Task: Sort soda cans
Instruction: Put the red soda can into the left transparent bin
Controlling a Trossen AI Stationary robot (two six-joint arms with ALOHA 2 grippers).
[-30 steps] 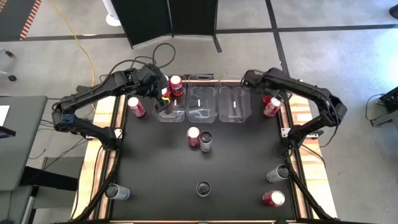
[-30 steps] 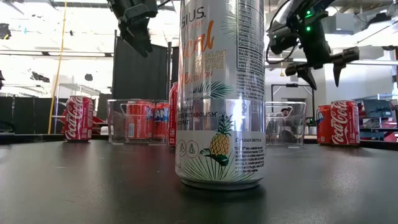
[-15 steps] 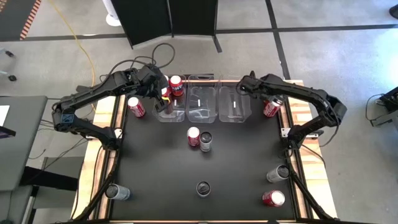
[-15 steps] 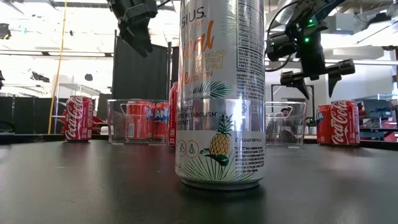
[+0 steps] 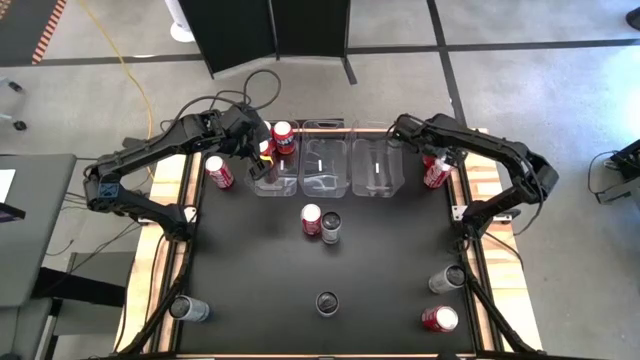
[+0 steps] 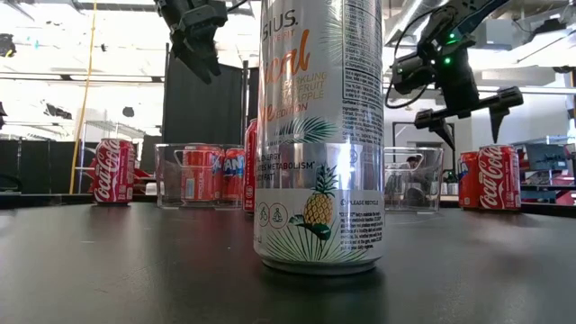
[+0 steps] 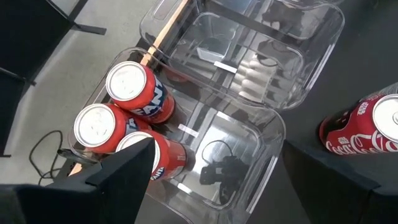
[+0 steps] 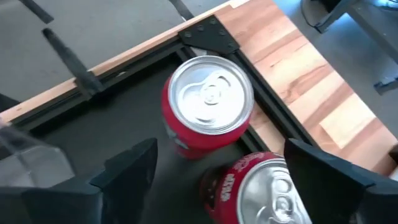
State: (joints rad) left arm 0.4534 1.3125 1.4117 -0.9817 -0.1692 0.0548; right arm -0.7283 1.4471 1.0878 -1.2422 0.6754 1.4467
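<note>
Cans (image 7: 140,93) in the left bin (image 7: 249,162), three red, one half hidden behind the left gripper (image 5: 262,152), spread wide above it. Right of the bins, right gripper (image 6: 468,112) wide and empty over two red cans (image 8: 208,106) at the counter (image 5: 380,270) edge; more cans on the counter in front of the bins.

Three cans (image 7: 127,127) in leftmost bin (image 7: 249,162) — upright
</note>
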